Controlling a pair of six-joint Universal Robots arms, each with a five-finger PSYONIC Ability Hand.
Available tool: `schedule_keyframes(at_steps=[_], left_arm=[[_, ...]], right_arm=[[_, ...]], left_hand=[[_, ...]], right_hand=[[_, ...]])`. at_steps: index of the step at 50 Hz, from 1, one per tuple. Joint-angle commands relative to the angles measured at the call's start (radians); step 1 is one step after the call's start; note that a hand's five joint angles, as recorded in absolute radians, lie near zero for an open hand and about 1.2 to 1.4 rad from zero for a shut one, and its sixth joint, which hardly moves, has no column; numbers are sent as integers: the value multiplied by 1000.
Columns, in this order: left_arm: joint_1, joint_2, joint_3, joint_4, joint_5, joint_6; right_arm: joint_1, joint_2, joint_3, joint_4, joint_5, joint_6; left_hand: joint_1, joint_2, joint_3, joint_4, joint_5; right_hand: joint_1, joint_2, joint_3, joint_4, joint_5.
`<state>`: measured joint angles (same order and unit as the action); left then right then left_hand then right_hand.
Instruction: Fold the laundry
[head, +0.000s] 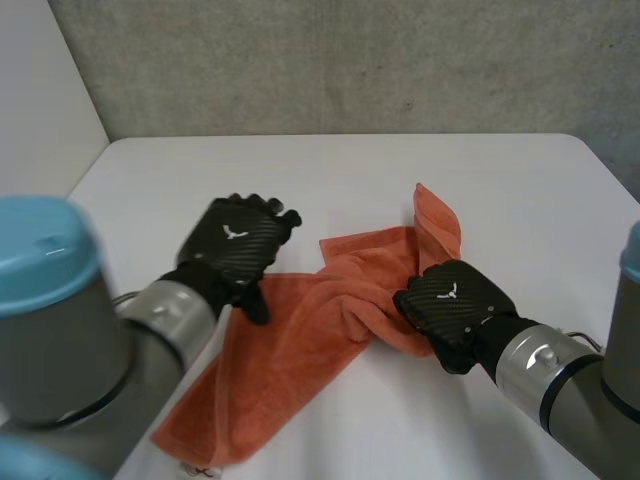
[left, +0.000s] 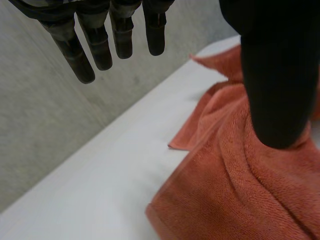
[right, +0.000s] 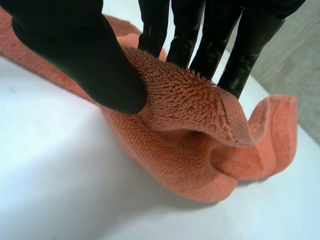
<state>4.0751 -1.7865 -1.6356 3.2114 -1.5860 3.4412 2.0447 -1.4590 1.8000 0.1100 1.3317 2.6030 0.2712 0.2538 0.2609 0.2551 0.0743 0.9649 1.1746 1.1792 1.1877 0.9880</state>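
From the head view I can't see the right hand's (head: 455, 300) fingertips; the back of the hand covers them, and the cloth under its palm is hidden too. The near end of the orange towel (head: 300, 350) lies beside the left forearm (head: 160, 320), just above the view's lower edge, so I can make out that end. In the left wrist view the thumb (left: 277, 90) sits low over the towel, but I cannot tell whether it touches the pile.

The towel lies on the white worktop (head: 350, 170) as a long, rumpled strip. Its long axis runs diagonally from near the robot's left side out toward the far right. The far end is bunched, with one corner (head: 437, 212) folded up beyond the right hand.

The right hand is grasping the towel. In its wrist view a raised fold is pinched between the thumb (right: 85, 60) and the fingers (right: 225, 45), at the bunched far part of the strip. The left hand (head: 238, 243) is released, its fingers (left: 100, 45) straight and clear of the worktop. It is over the strip's left long edge, about midway along, and the towel lies beside and under its thumb.
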Motion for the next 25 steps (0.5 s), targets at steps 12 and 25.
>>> schedule_keyframes(at_steps=[12, 25], left_arm=[[44, -514, 388, -33, 75, -4], [91, -476, 416, -22, 89, 1]], right_arm=[[-28, -230, 116, -115, -86, -17], [-78, -221, 81, -112, -88, -14]], left_hand=[[545, 563, 556, 561, 568], [1125, 1143, 1135, 1141, 1147]], right_hand=[[431, 222, 217, 209, 234], [431, 222, 217, 209, 234]])
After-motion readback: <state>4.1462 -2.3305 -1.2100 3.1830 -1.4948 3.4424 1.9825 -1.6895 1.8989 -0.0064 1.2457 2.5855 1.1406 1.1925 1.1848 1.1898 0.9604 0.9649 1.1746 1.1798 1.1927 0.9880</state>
